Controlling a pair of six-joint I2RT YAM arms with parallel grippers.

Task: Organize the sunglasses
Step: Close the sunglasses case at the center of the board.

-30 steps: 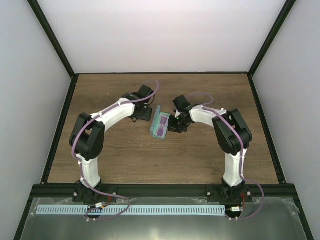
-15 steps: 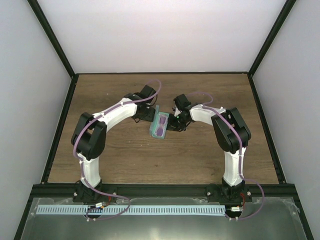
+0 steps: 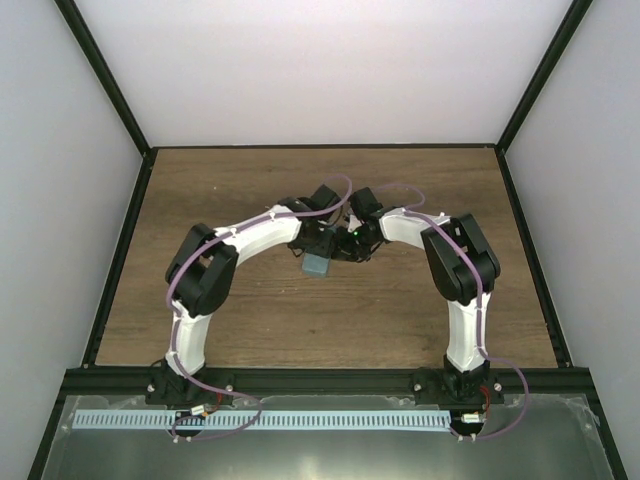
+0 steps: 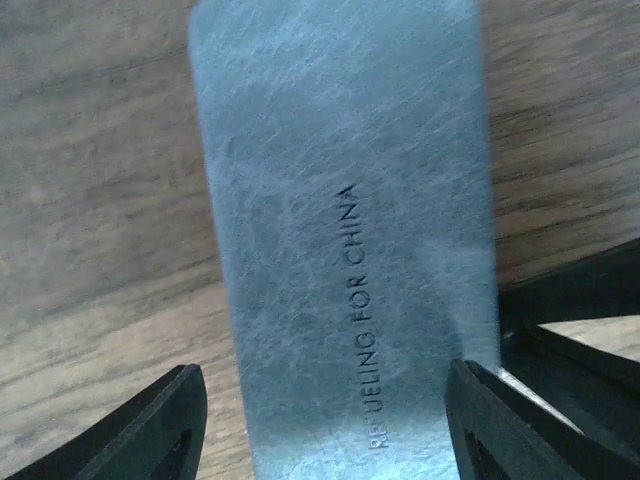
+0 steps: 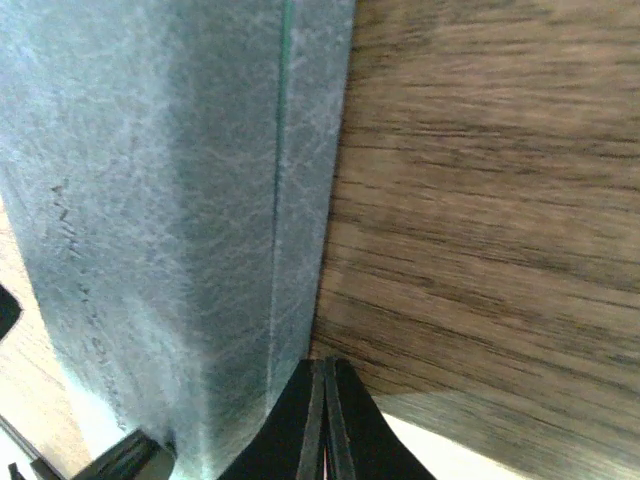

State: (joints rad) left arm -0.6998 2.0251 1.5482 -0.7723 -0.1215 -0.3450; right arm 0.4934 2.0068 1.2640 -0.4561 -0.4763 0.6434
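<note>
**Glasses Case Closed at Table Centre, Both Grippers at the Case**

**Layout.** Both arms reach inward and meet near the middle of the wooden table. A grey-teal glasses case lies flat on the wood with its lid shut. Its upper face carries embossed lettering ending in "FOR CHINA". The right wrist view shows the seam line running along the case.

**Left gripper.** The left gripper sits directly above the case with its jaws apart, one finger on each side of the case's width. The left-hand finger stands clear of the case edge, with bare wood visible between them. The other finger is at the opposite edge; contact cannot be confirmed. It holds nothing.

**Right gripper.** The right gripper has its jaws pressed fully together with nothing between them. Its tip is at the long side of the case, by the seam.

**Sunglasses.** The sunglasses show in no view, so their position cannot be told.
</note>
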